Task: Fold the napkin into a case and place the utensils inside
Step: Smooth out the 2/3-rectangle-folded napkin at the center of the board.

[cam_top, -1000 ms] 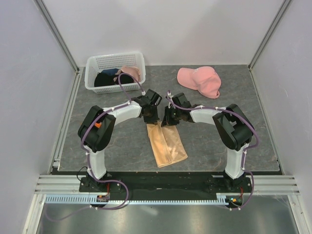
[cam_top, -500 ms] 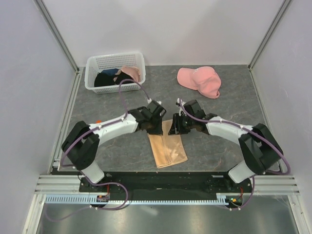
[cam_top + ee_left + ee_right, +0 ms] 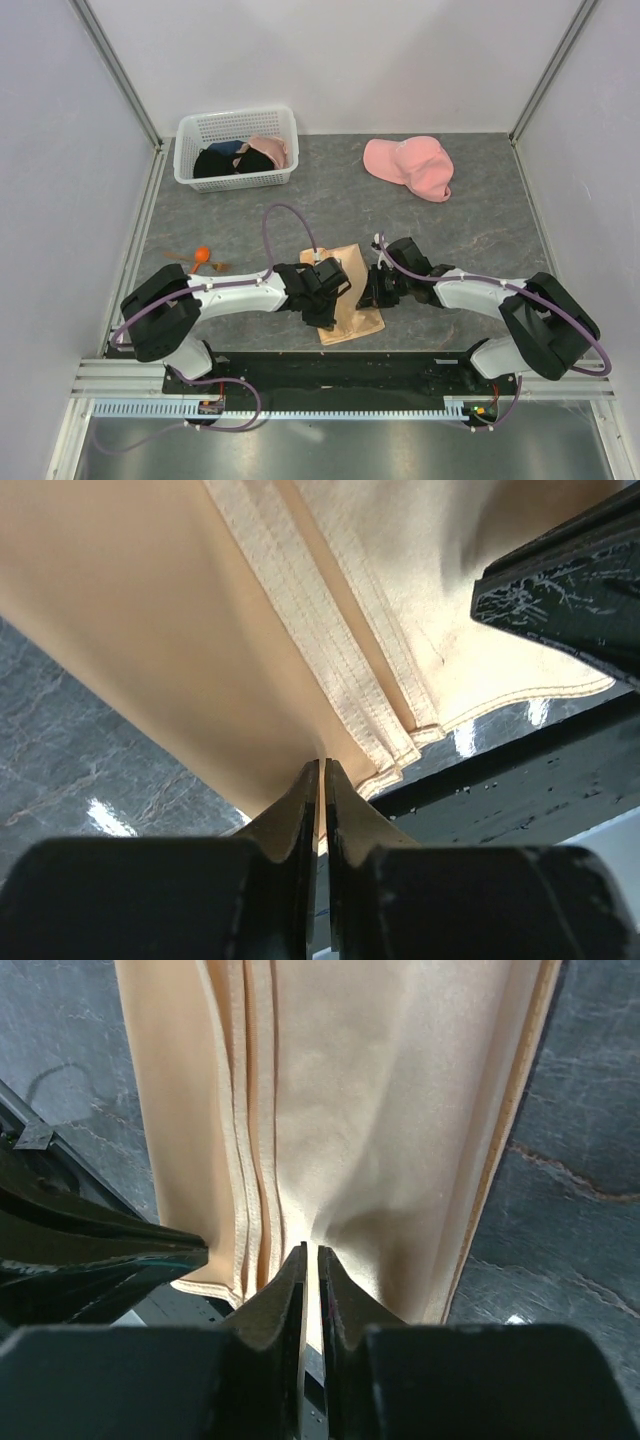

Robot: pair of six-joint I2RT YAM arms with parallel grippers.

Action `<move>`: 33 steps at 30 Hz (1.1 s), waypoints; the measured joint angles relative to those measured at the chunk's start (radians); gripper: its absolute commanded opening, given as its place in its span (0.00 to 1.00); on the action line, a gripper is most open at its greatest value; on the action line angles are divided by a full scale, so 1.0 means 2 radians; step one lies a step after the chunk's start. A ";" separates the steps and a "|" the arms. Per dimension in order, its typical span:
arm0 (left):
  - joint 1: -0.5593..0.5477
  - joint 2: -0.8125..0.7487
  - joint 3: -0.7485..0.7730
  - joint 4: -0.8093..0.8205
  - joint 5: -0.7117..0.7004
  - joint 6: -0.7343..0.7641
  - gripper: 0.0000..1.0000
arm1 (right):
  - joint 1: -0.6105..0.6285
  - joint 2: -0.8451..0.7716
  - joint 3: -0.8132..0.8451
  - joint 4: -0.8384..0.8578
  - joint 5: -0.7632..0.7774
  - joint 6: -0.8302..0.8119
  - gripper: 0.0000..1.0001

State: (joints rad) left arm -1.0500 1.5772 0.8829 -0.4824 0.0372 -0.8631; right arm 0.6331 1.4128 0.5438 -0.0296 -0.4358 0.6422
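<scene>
The peach-tan napkin [image 3: 349, 295] lies folded in a narrow strip near the table's front edge. My left gripper [image 3: 327, 303] is shut over the cloth at its left side; the wrist view shows the jaws resting on the napkin [image 3: 200, 630] near its front corner. My right gripper [image 3: 375, 292] is shut on the right side; its wrist view shows the jaws resting on top of the napkin [image 3: 370, 1110]. The utensils [image 3: 196, 260], brown wooden sticks with an orange spoon bowl, lie on the table at the left, apart from both grippers.
A white basket [image 3: 238, 148] with dark and pink clothes stands at the back left. A pink cap [image 3: 410, 166] lies at the back right. The black base rail [image 3: 340, 365] runs just in front of the napkin.
Both grippers have moved toward the front edge shut, over the napkin; its far end has stayed in place. The utensils at the left have come into view as the left arm stretched out.
</scene>
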 measured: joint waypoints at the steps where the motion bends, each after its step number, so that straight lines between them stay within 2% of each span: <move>1: -0.002 -0.005 -0.004 0.001 0.000 -0.006 0.10 | 0.000 0.000 -0.004 0.004 0.000 0.001 0.14; 11: -0.017 -0.042 -0.060 0.002 -0.001 -0.035 0.10 | 0.000 0.018 -0.015 0.031 0.002 0.005 0.13; 17: -0.017 -0.057 -0.066 0.000 -0.002 -0.040 0.10 | 0.005 0.022 -0.015 0.041 0.000 0.006 0.14; 20: -0.017 -0.064 -0.061 -0.010 -0.009 -0.040 0.12 | 0.008 0.021 -0.014 0.037 0.002 0.006 0.18; 25: -0.006 -0.090 -0.042 -0.035 -0.033 -0.040 0.13 | 0.028 0.009 -0.003 0.020 0.007 0.009 0.31; 33: 0.065 -0.094 -0.026 -0.042 -0.028 -0.023 0.15 | 0.097 0.002 0.015 0.022 0.012 0.030 0.40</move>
State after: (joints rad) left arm -0.9192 1.3884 0.8310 -0.5655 -0.0189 -0.9096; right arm 0.8276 1.4178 0.5732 0.0139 -0.4122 0.7029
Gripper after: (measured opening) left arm 0.125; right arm 0.385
